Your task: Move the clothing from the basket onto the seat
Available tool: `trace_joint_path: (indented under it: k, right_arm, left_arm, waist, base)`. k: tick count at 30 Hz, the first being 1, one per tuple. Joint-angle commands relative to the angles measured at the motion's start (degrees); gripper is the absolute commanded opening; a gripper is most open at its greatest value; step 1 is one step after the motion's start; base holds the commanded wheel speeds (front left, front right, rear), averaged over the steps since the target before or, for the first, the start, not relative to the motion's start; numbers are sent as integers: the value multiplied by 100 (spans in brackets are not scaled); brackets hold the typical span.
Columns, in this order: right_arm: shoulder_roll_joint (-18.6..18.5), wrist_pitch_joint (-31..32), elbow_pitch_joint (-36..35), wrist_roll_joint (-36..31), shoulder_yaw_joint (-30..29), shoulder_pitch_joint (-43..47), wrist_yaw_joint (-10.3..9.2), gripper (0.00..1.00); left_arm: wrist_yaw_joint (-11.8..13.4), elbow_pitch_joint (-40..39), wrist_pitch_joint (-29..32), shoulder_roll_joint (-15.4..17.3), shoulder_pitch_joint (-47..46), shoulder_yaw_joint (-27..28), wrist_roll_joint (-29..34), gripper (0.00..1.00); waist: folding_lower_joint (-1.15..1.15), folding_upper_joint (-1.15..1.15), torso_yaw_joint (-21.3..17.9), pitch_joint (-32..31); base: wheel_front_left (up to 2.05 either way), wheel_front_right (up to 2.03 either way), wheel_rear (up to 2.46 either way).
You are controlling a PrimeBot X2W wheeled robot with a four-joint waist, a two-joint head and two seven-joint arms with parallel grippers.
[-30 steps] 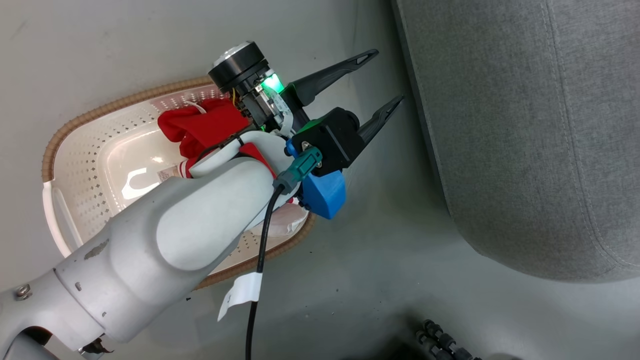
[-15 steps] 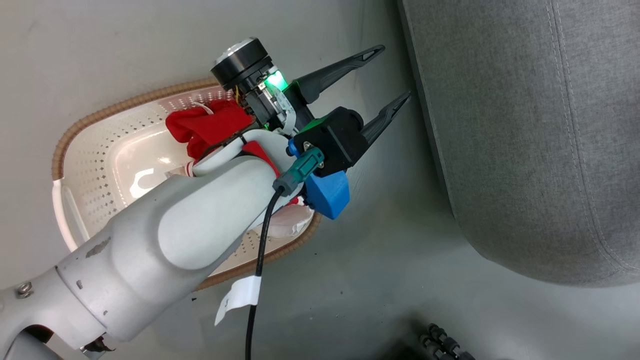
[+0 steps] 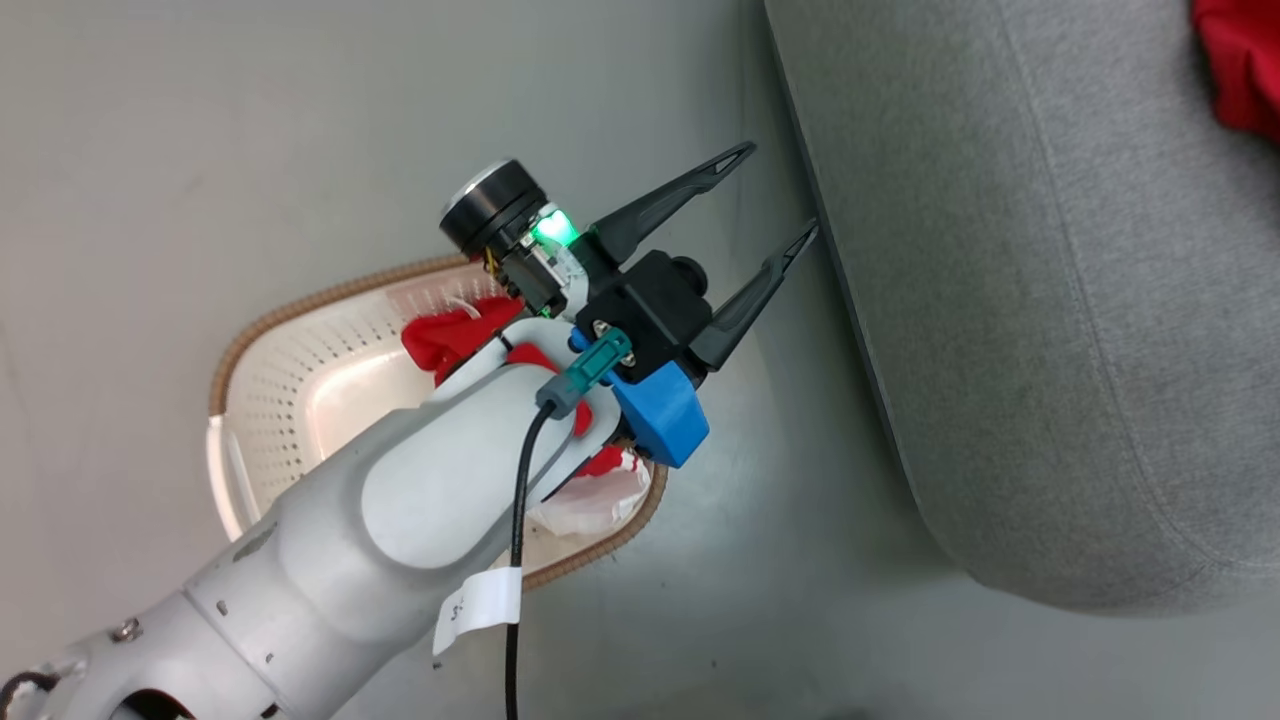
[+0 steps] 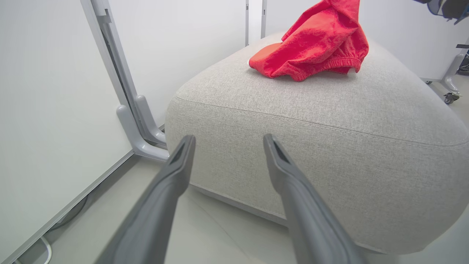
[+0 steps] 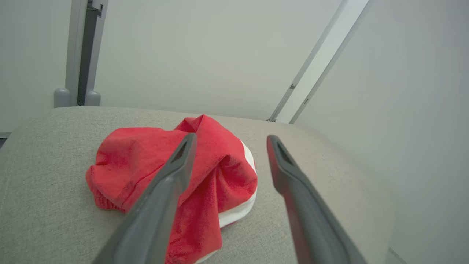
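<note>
The head view shows the basket (image 3: 280, 420) on the floor (image 3: 250, 150). A red garment (image 3: 450, 335) is bunched inside it, half hidden under the pale left forearm, and a white fold shows at the rim nearest the seat (image 3: 1050, 300). The wrist views show none of this. They show the seat's top instead, where the other garment (image 4: 315, 44) lies crumpled. The head view catches that one only as a red scrap at its upper right corner (image 3: 1240, 60). The left gripper (image 3: 782, 187) hangs above the strip of bare floor between basket and seat, its jaws spread wide with nothing in them, and one fingertip is close to the seat's edge. In its own view the left gripper (image 4: 228, 137) faces the seat's (image 4: 329, 146) rounded side and seam, with open floor below and a grey post foot (image 4: 143, 135) tucked against the seat's corner by the wall panel (image 4: 55, 91). The right gripper (image 5: 231, 136) hovers over the seat top (image 5: 44, 146), jaws likewise parted and empty. The other garment (image 5: 121, 157), with its white panel showing, lies beyond it with bare fabric around it. Since half a second ago the head camera has shifted, so the basket sits lower and smaller in the picture and the seat's red scrap has come into view. The left jaws are spread as wide as before.
</note>
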Motion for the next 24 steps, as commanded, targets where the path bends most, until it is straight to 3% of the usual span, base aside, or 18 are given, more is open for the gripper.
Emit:
trace_joint_path:
  k: [1,9,16,24]
  right_arm:
    - [37,1,-161,-55,60,163,0,100]
    - [116,2,-876,-70,924,630,1,100]
    - [132,2,-906,104,1817,730,1,100]
    - [364,2,-829,202,2653,914,1,100]
  left_arm:
    - [51,35,-36,-11,117,93,-40,100]
    - [282,-424,-50,95,983,1138,43,100]
    - [452,-908,-49,157,1825,2281,383,100]
    - [425,-1159,-47,11,2826,3514,729,100]
  waist:
    - [0,0,115,-446]
    - [0,0,368,-1309]
    - [0,0,750,-1822]
    - [0,0,1160,-2333]
  base:
    - [0,0,0]
    - [0,0,0]
    - [0,0,0]
    - [0,0,0]
